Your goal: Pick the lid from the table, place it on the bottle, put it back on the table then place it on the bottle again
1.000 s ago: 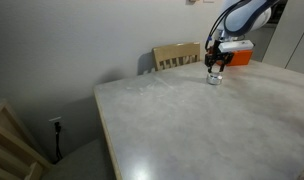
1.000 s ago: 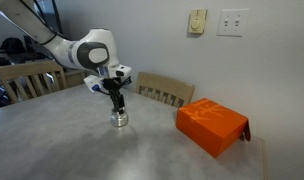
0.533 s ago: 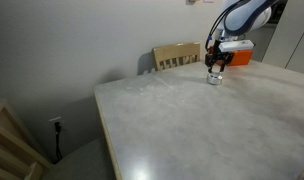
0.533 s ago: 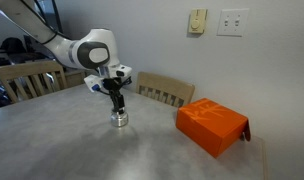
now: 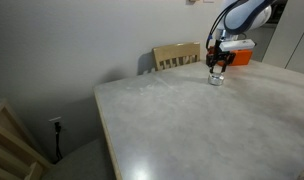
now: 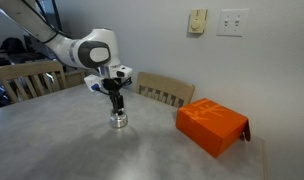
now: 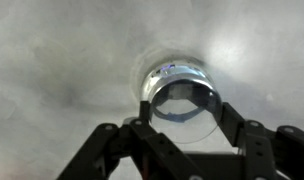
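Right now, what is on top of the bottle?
The gripper hangs right over the bottle, fingers flanking its round rim. They hide the mouth in both exterior views, so whether the lid sits there I cannot tell.

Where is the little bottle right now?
In an exterior view, the bottle stands on the table right under the gripper, with the orange box off to its side.
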Robot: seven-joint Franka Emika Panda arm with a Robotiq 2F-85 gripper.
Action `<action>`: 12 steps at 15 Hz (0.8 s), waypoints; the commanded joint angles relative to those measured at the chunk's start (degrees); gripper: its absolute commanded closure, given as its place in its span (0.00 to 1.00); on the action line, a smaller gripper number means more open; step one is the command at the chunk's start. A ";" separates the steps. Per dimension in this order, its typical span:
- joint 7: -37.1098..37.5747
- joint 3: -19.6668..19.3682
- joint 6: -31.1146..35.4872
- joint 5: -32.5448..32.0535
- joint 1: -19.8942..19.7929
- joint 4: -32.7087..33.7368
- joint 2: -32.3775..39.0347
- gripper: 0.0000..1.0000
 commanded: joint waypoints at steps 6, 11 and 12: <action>-0.38 0.30 -0.81 1.03 -1.11 -0.96 -0.23 0.56; -0.12 0.15 -0.25 1.16 -1.43 -1.66 -0.77 0.56; 0.03 0.10 -0.09 1.17 -1.44 -1.79 -0.91 0.56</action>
